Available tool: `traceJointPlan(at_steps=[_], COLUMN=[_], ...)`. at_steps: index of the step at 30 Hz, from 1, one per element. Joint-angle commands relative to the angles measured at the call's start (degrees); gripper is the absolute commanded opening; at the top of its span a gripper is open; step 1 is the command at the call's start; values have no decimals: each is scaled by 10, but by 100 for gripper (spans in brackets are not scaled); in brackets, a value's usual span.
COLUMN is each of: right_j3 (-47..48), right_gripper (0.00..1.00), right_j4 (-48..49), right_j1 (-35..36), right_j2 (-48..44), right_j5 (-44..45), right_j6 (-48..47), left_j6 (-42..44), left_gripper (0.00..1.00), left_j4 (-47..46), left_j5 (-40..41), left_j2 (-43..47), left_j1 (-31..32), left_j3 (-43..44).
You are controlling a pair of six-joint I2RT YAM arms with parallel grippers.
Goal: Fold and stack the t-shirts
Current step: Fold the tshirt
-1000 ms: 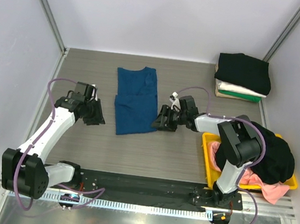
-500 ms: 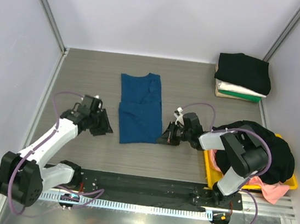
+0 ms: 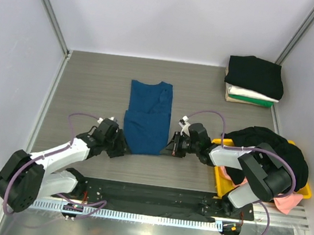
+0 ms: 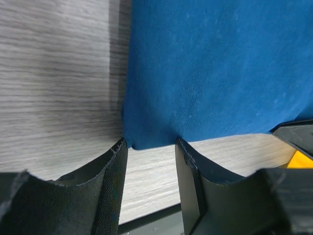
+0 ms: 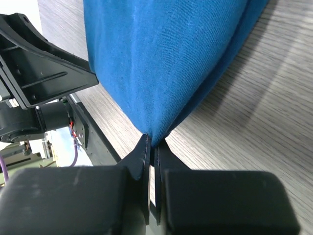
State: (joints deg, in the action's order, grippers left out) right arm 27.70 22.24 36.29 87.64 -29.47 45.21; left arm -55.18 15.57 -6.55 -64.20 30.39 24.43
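Blue soft-knit t-shirt (folded oblong): right pincer pinches its corner, left pincer gapes alongside.

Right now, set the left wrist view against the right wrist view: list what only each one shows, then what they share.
Only the left wrist view: the left gripper open, its fingers either side of the blue t-shirt at one near corner and not closed on it, plus a sliver of the yellow bin.
Only the right wrist view: the cloth gathered into the right gripper's pinch.
Both: the blue t-shirt lying on the wood-grain table, and the right gripper at the shirt's other near corner.
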Motion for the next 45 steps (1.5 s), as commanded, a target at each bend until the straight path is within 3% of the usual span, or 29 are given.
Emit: traceJointPlan(at_steps=[1,9,16,22,25,30,33,35,38,45], right_j3=[-2,-10,-23,-16,-15,-20,-23,-25,-26,-21], right_gripper=[1,1,1,1,1,1,1,1,1,1], right_j4=[17,20,19,23,25,24,20,6,-38,-158], right_j1=[4,4,5,5,5,5,5,5,7,31], right_j2=[-9,1,-5,17,19,19,11,-3,-41,-147], right_j5=[10,9,11,8,8,8,9,10,24,74], right_j6=[2,3,1,0,-1,0,-1,-2,-8,-22], left_j6=[-23,-46,-61,-64,-68,-74,-72,-71,-77,-94], left_gripper=[45,40,44,40,31,3,0,0,0,0], left_j4=[-39,-39,-35,-89,-102,-115,-111,-93,6,149], left_j5=[35,61,81,68,71,77,72,78,94,116], left_j2=[19,42,84,50,36,37,52,65,109,258], left_j1=[3,3,3,3,5,4,6,11,19,32], left_j3=[-22,-61,-94,-109,-112,-110,-104,-98,-76,-47])
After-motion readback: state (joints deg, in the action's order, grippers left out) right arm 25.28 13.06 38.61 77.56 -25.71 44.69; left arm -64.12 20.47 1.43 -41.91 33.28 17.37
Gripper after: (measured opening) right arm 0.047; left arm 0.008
